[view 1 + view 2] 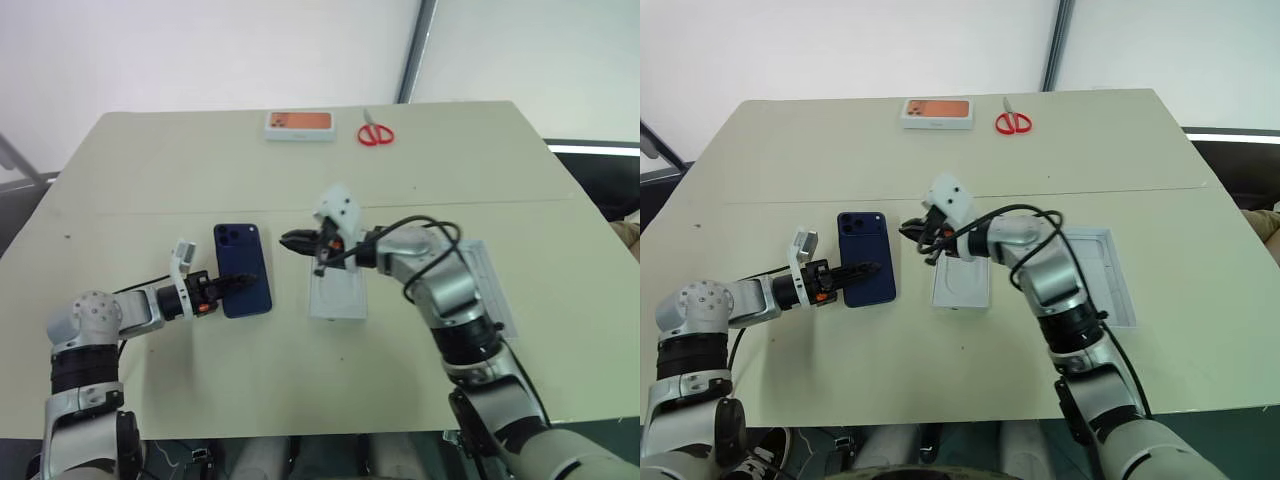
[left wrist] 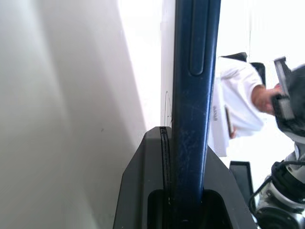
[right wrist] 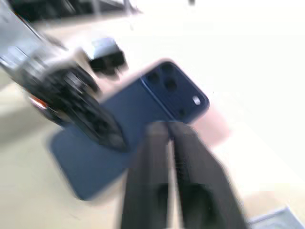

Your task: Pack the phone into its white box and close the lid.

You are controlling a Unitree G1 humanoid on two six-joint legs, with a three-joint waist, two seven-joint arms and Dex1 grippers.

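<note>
The navy-blue phone (image 1: 240, 250) lies back up left of the table's middle, camera bump at its far corner. My left gripper (image 1: 243, 279) reaches in from the left and is shut on the phone's near part; the left wrist view shows the phone's edge (image 2: 195, 95) clamped between the fingers. Just right of the phone sits the white box (image 1: 338, 298), its top showing white with a rounded recess. My right gripper (image 1: 288, 241) hovers above the gap between phone and box, pointing left at the phone (image 3: 143, 109). The lid (image 1: 1102, 262) lies hollow side up further right, partly behind my right arm.
At the table's far edge sit a small orange-topped white box (image 1: 300, 124) and red scissors (image 1: 375, 133). A person in white (image 2: 238, 105) stands beyond the table in the left wrist view. A seam (image 1: 520, 202) crosses the tabletop.
</note>
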